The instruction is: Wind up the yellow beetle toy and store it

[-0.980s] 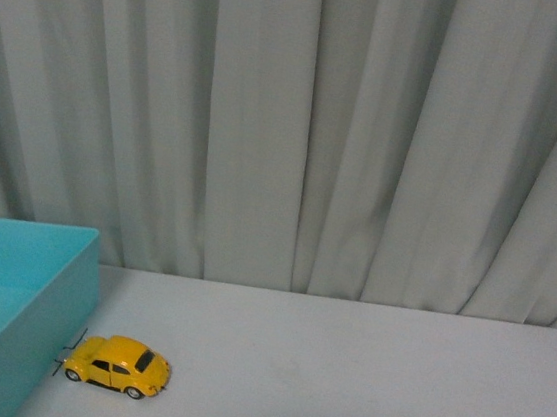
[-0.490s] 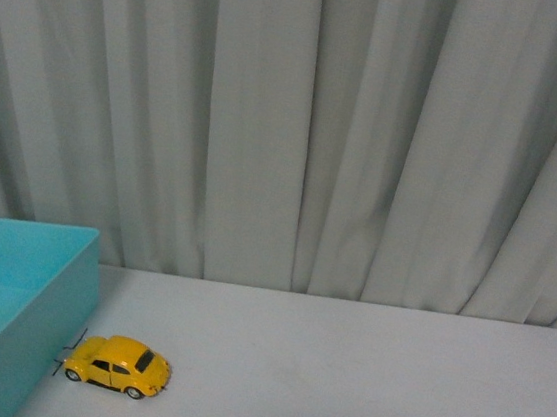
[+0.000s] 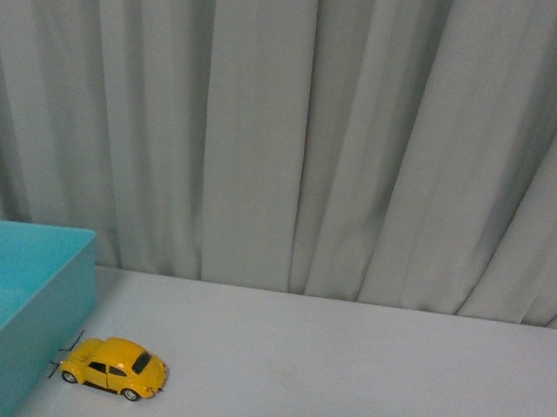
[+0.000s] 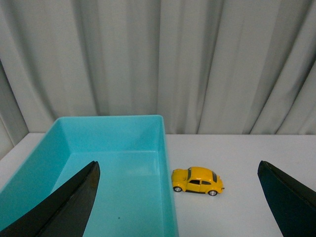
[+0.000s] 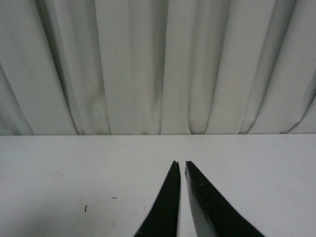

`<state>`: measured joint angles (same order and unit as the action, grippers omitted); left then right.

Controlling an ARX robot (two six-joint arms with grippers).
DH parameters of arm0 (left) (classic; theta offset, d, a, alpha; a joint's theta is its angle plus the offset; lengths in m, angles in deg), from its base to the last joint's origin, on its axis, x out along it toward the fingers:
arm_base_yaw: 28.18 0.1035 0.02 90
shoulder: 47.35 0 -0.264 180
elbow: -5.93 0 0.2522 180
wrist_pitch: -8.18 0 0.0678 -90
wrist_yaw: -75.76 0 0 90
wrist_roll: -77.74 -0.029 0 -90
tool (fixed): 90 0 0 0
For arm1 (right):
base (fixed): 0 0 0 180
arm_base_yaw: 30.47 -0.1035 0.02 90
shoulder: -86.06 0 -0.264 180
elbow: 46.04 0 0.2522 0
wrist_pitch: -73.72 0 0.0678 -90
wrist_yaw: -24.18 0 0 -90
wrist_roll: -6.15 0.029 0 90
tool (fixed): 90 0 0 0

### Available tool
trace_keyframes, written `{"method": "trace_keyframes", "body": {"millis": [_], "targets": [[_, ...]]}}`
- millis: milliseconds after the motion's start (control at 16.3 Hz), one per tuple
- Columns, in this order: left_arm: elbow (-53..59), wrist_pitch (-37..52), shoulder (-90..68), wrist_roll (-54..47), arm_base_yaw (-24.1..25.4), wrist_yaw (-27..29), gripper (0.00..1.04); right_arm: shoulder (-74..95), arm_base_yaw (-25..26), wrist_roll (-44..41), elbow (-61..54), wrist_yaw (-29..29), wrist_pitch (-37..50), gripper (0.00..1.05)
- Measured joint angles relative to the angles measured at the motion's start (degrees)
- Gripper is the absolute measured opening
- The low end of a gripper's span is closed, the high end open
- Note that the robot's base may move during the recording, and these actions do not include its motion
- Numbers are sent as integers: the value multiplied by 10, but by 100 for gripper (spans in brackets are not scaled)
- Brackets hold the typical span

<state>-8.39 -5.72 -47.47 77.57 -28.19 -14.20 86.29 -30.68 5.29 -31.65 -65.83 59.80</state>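
The yellow beetle toy (image 3: 115, 368) sits on the white counter (image 3: 360, 379) in the lower left of the front view. It is just beside the outer wall of the blue-green box (image 3: 55, 314). It stands on its wheels. Its long side runs left to right across the picture, with one end toward the box. No arm shows in the front view.

In the left wrist view the left gripper (image 4: 177, 165) is spread wide and holds nothing. The toy lies ahead of it, in the gap between its two fingers (image 4: 74, 202), well apart from both.

The right gripper (image 5: 181, 164) is almost closed, with only a thin slit. Its view shows just bare counter and curtain (image 5: 148, 64). So the left arm looks nearer to the toy.
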Motion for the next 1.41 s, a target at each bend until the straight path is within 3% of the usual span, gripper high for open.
{"method": "trace_keyframes", "body": {"millis": [123,306,674,735,796,858,980,1164,1287,1409], "targets": [[0,0,0,0,0,0,98,-1,0,0,0,0,0,25],[0,0,0,0,0,0,98,-1,0,0,0,0,0,34],[-3,-15,-3,4,-2,4,98,-1,0,0,0,0,0,100],[-31,-89,-35,38,-20,37,98,-1,0,0,0,0,-1,99],[-60,-100,-108,78,-54,75,98,-1,0,0,0,0,-1,97],[-126,-16,-249,123,-112,113,98,-1,0,0,0,0,0,98],[-202,98,-384,117,-143,116,98,-1,0,0,0,0,-1,98],[-312,204,-621,41,-155,105,98,-1,0,0,0,0,0,98],[-425,210,-831,-99,-155,87,98,-1,0,0,0,0,-1,98],[-510,183,-935,-219,-154,64,98,-1,0,0,0,0,0,98]]}}
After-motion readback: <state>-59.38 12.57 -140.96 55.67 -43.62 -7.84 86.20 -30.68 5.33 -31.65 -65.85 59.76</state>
